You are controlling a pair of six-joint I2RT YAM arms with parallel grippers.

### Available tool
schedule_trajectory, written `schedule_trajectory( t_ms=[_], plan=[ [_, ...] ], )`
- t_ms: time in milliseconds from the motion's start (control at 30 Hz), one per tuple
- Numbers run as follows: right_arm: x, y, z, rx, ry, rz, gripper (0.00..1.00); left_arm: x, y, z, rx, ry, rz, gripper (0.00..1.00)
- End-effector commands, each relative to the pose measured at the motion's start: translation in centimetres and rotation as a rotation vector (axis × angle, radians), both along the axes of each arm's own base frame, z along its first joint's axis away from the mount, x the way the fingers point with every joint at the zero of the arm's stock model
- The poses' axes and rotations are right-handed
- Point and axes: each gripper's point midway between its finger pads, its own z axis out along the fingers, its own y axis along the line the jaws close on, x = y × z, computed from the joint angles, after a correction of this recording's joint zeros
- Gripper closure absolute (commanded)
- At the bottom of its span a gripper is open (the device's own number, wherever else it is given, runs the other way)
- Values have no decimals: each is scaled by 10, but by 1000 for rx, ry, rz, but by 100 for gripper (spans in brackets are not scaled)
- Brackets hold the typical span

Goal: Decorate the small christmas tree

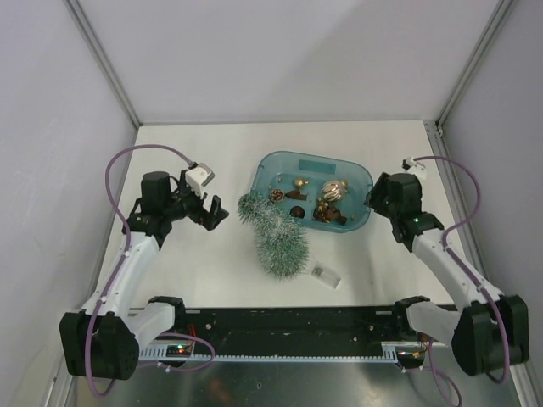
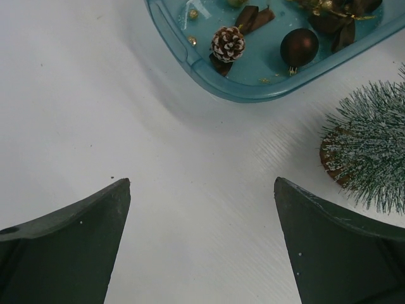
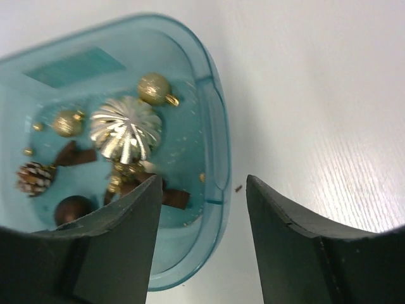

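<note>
Teal plastic tub point(image 1: 270, 174) sits at approx. 1 o'clock of the tree point(image 1: 273, 236) in the top view. The tree stands upright mid-table.

The right gripper point(image 3: 202, 180) hangs at the tub's 3 o'clock rim, jaws part open w/ nothing btwn them. One finger is over the tub's inside, the other over bare table point(image 1: 195, 153). The left gripper point(image 2: 202, 182) hovers at the tree's 9 o'clock, jaws spread wide and empty.

Step in hand, prob.: fetch an ornament. To do it well, shift the right gripper toward 9 o'clock, clear of the wall. Pick a piece lying alone, e.g. the small gold ball point(image 3: 154, 88), not the brown ribbon point(image 3: 76, 154) tangle. Come down plumb and close gently, since round things may roll. The tree already stands, and the left gripper is nearest.

Pose: the right arm reaches fwd from its base at 5 o'clock, wrist tipped down. The left arm has its elbow raised, wrist turned toward 3 o'clock.
</note>
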Motion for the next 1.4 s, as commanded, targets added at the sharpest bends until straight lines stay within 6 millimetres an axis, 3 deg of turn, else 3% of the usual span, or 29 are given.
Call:
schedule_trajectory(
  t_ms=[0,100,133,267,400,633,833,967,1100,1367],
  plan=[
    [13,3,60,17,-183,8,38,12,5,16,24,9,27,0],
    [28,30,80,18,-269,128,32,12,4,9,23,71,41,0],
    [35,42,79,2,-268,178,30,12,2,6,24,88,41,0],
    [67,83,52,-30,-192,344,20,11,-7,-9,39,150,42,0],
    [87,102,21,-14,-119,430,14,13,-21,-26,78,210,35,0],
    [109,107,-20,4,-26,436,8,29,-40,-37,56,291,10,0],
    [120,109,-40,18,10,416,8,32,-37,-30,85,230,1,0],
    [125,111,-47,31,24,403,13,36,-31,-25,104,203,32,0],
    [121,112,-54,20,56,396,17,40,-28,-18,92,196,61,0],
    [91,106,-72,-50,191,376,17,38,-33,-8,44,197,65,0]
  ],
)
